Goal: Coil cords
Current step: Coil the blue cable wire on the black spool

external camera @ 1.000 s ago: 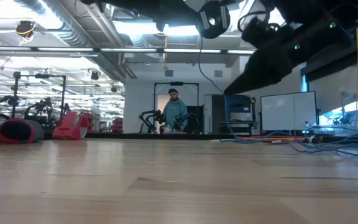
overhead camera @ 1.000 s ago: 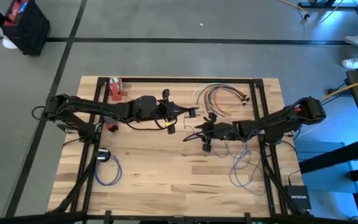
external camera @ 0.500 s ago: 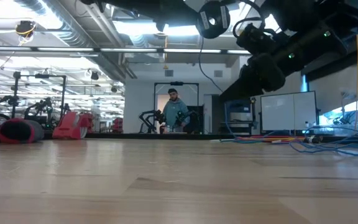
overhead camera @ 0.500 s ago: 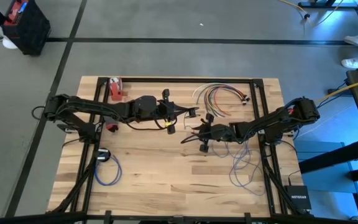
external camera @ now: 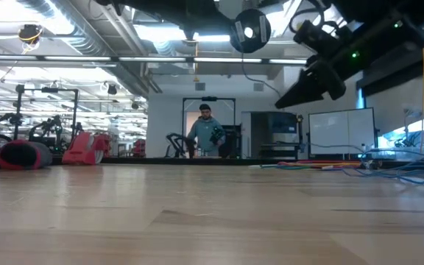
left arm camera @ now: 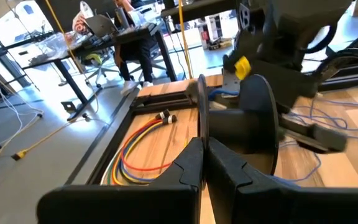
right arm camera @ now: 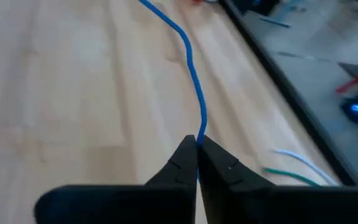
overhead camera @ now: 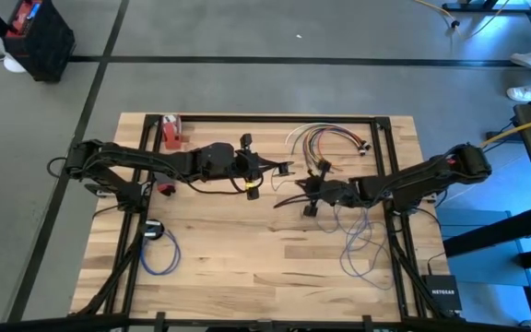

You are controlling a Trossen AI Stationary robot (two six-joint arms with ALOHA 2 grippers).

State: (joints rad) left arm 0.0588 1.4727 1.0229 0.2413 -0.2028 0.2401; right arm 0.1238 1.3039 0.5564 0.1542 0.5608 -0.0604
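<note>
on the wooden table, right jaws pinch the blue cord; left jaws clenched; box reads netgear.

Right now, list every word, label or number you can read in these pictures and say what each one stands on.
"NETGEAR": white letters on the small black box at the table's near right corner, in the high view.
The red object at the table's far left shows no text I can read.
The screens in the room behind the table, in the low view, are too blurred to read.
</note>
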